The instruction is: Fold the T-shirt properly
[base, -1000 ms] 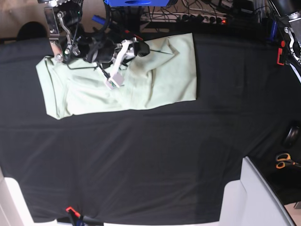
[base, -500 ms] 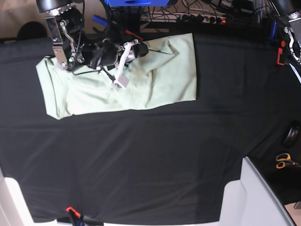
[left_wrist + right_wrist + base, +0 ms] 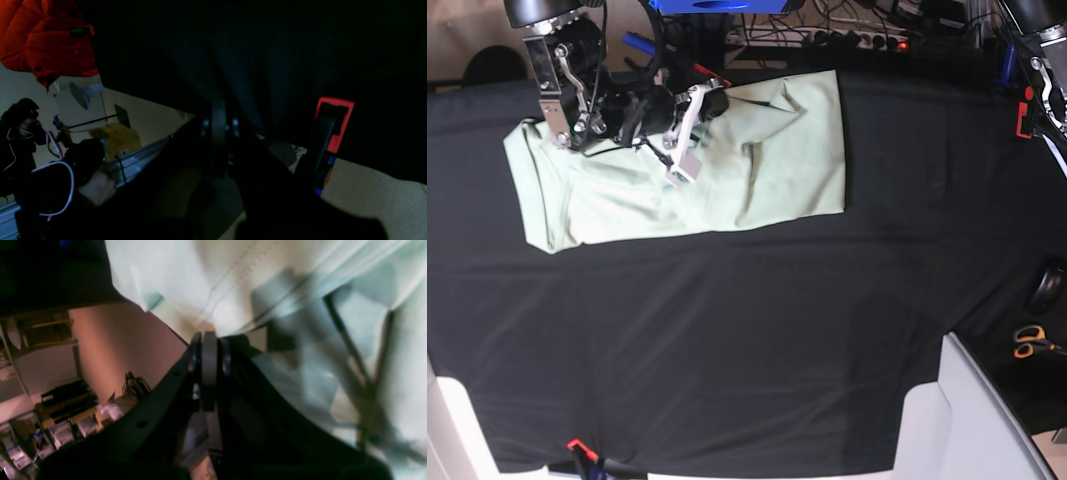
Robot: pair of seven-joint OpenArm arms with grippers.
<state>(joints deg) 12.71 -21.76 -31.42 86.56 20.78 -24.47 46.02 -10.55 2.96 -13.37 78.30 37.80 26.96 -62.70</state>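
Right claw (image 3: 562, 135) has just snapped together on the middle of the far edge of the pale mint-green cotton T-shirt (image 3: 757, 165), so a fold-over looks ready; left claw (image 3: 218, 133), together, idles well off the shirt.

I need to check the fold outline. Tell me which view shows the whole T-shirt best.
The base view: the T-shirt lies there in full, edges visible on the black cloth. The right wrist view shows only a blurred close-up of its fabric at the gripper; the left wrist view shows none.

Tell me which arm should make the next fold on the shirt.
Right, I'd say. Its gripper is already over the T-shirt, fingers closed at the far edge; the left gripper sits off at the table's corner, shut on nothing.
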